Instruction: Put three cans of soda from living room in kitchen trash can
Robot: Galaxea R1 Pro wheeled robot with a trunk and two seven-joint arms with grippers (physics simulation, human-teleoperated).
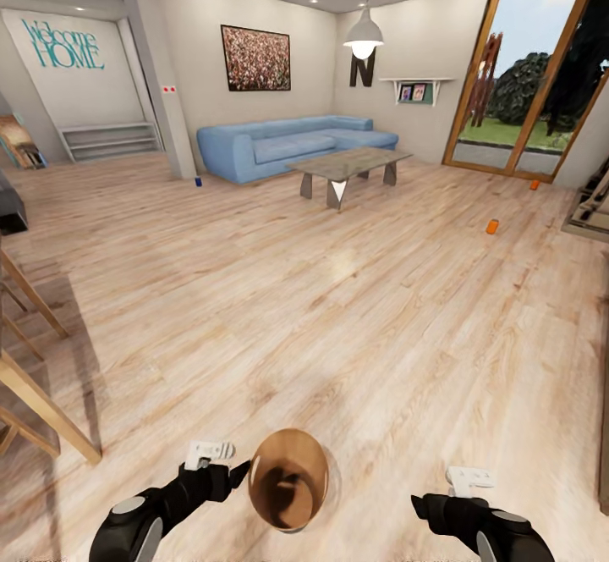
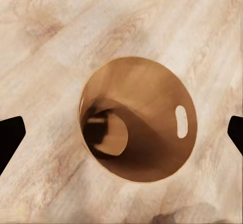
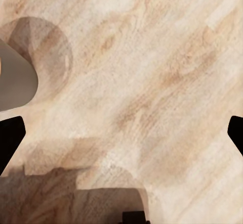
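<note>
Nearest to us, the tash can (image 1: 289, 477) stands upright on the light wood floor (image 1: 338, 308) between our two arms, its brown inside open to the head view. Our left hand (image 1: 222, 458) sits just beside its rim, and in the left wrist view the bin (image 2: 137, 119) lies straight below between the dark fingertips (image 2: 9, 138), which stand wide apart at either edge and grip nothing; the slot handle (image 2: 181, 121) shows as a pale cut in the wall. Whether the left hand touches the rim we cannot tell. Our right hand (image 1: 461, 487) hangs well apart from the bin on the other side; in the right wrist view its fingertips (image 3: 10, 140) are likewise spread wide over bare floor (image 3: 152, 82), with a slice of the grey outside of the bin (image 3: 15, 80) at one edge.

Far across the living room, a blue can (image 1: 198, 180) stands on the floor near the end of the blue sofa (image 1: 288, 146). One orange can (image 1: 492, 226) rests on the floor well to the right of the table (image 1: 351, 164), and the other orange can (image 1: 534, 184) sits farther back, near the wood-framed glass doors (image 1: 529, 71). All three are well apart from the bin.
</note>
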